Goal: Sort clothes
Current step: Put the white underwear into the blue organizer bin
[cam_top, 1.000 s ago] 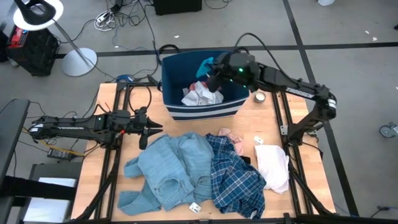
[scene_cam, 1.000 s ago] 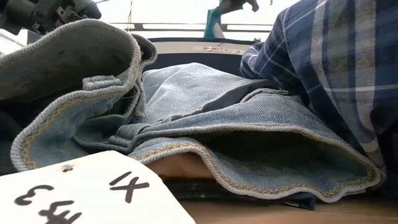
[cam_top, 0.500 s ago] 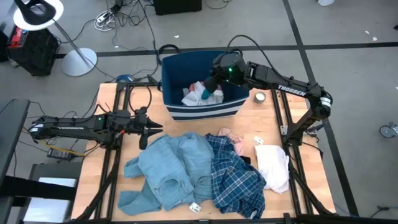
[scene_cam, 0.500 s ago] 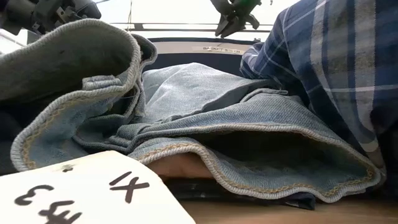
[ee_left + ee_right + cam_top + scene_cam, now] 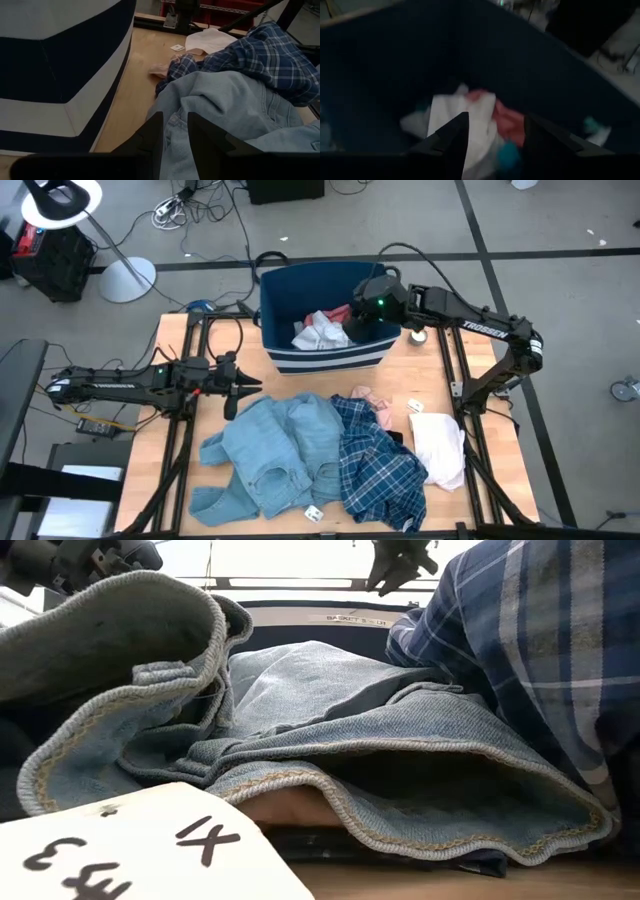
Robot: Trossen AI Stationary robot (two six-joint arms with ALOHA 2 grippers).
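The navy striped bin [image 5: 325,350] stands at the table's far middle. White [image 5: 318,332], salmon-red [image 5: 507,120] and teal [image 5: 510,156] clothes lie inside it. My right gripper [image 5: 497,135] hangs open over the bin's right part [image 5: 360,328], holding nothing. Light blue denim [image 5: 268,452], a navy-white plaid shirt [image 5: 378,462], a pink piece [image 5: 372,400] and a white garment [image 5: 440,448] lie on the table's near half. My left gripper [image 5: 236,388] waits level at the left, open, just short of the denim [image 5: 225,100].
A roll of tape [image 5: 418,336] lies right of the bin. A paper tag [image 5: 416,406] sits near the white garment, another [image 5: 312,512] on the denim's near edge. Bare wood [image 5: 135,85] shows between the bin and the clothes pile.
My right gripper has opened over the bin and let go of the teal piece, which has dropped onto the clothes inside. The gripper has then shifted toward the table's right edge and tipped further down.
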